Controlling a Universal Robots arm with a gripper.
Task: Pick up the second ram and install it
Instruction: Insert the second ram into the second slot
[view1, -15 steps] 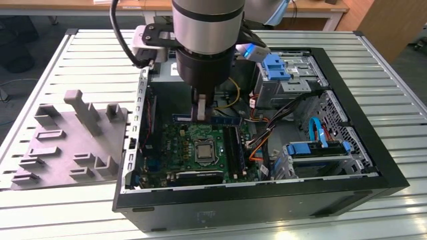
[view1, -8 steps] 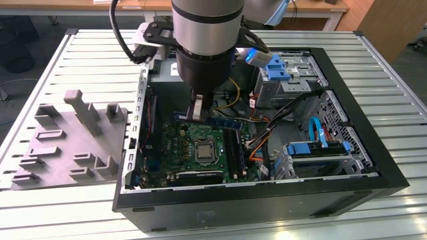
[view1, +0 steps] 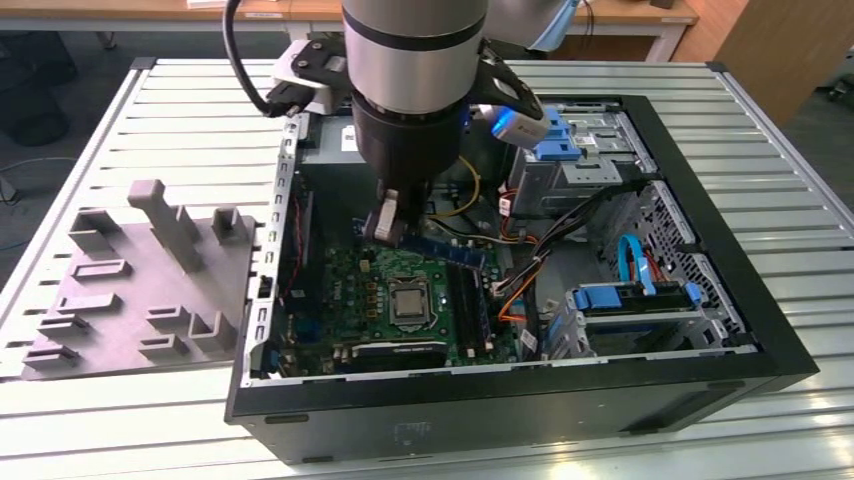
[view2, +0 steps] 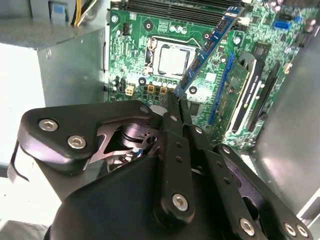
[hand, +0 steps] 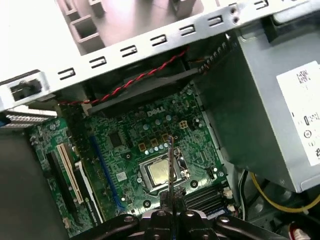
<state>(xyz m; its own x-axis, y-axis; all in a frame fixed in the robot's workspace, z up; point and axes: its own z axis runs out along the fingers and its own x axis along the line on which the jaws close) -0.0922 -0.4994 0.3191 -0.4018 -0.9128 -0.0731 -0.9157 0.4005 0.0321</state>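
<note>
**Second ram pinched over the motherboard**

My gripper (view1: 384, 228) has its fingers pressed onto one end of the second ram (view1: 447, 250). In the exterior view the stick juts from them toward four o'clock. I hold it inside the open computer case (view1: 534, 400), over the motherboard (view1: 344, 290), with the CPU socket (view1: 404, 300) at six o'clock from my fingertips.

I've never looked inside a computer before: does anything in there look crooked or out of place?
One thing: the second ram, a thin blue-green stick, hangs slanted above the motherboard, pinched at one end by the claw. It sits in no slot; it is held, not damaged. Nothing else stands out.
</note>
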